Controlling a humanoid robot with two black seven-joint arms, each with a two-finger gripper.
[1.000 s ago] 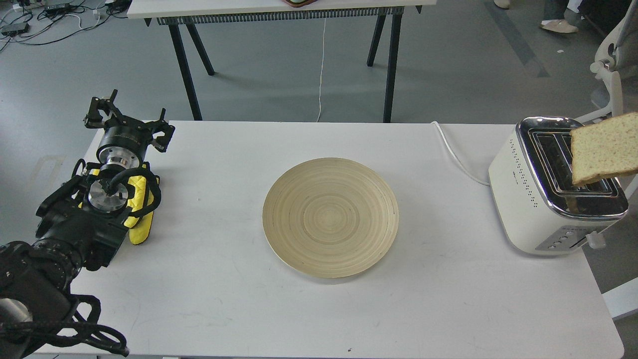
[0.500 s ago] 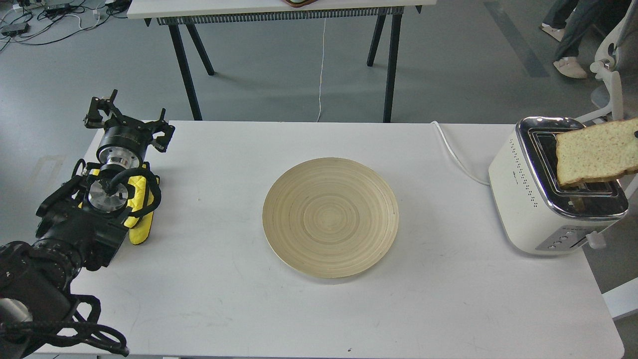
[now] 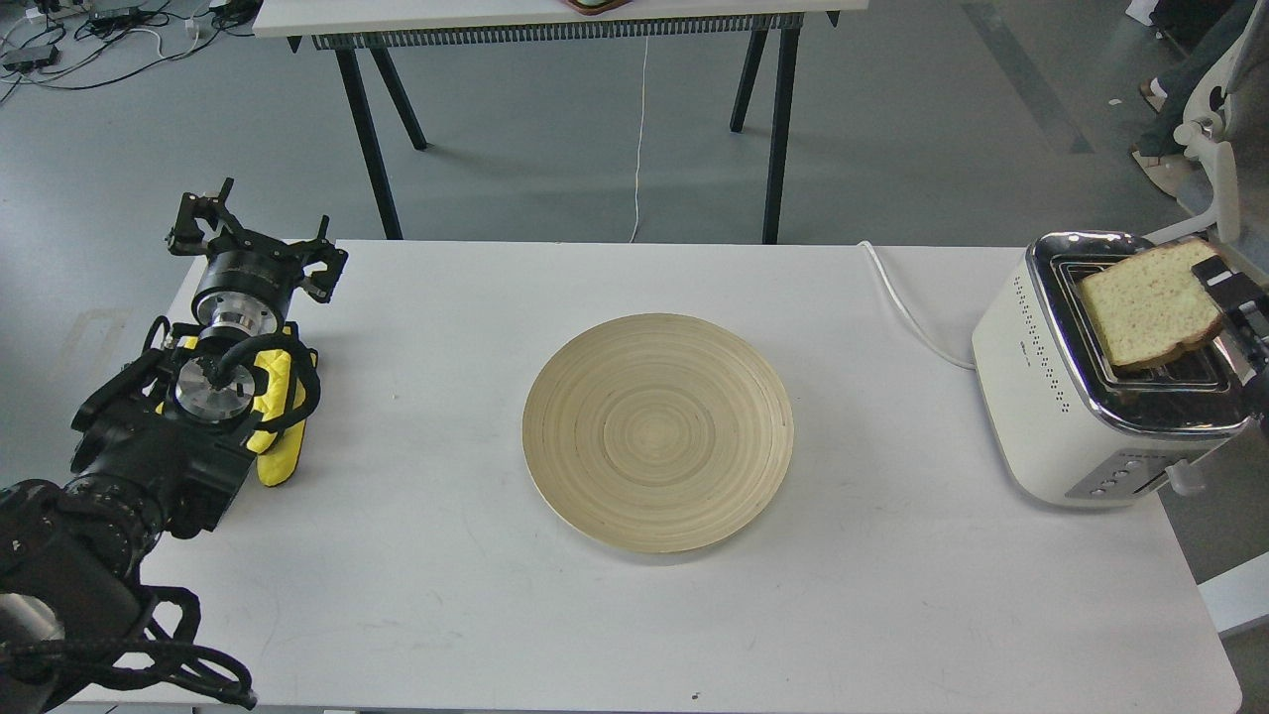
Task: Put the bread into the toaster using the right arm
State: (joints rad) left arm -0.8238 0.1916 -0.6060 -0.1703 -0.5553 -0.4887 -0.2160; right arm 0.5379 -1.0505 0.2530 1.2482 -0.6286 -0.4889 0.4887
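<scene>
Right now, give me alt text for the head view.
The right gripper holds a bread slice tilted over the toaster slots, not yet inside. An empty wooden plate sits mid-table; the left gripper rests at the far left.

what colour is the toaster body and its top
Cream-white body with rows of dotted vent holes and a shiny chrome top; the toaster shows clearly in the head view.

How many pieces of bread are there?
1. The bread is held by the right gripper over the toaster, at the table's right edge. The slots might hide more.
</scene>
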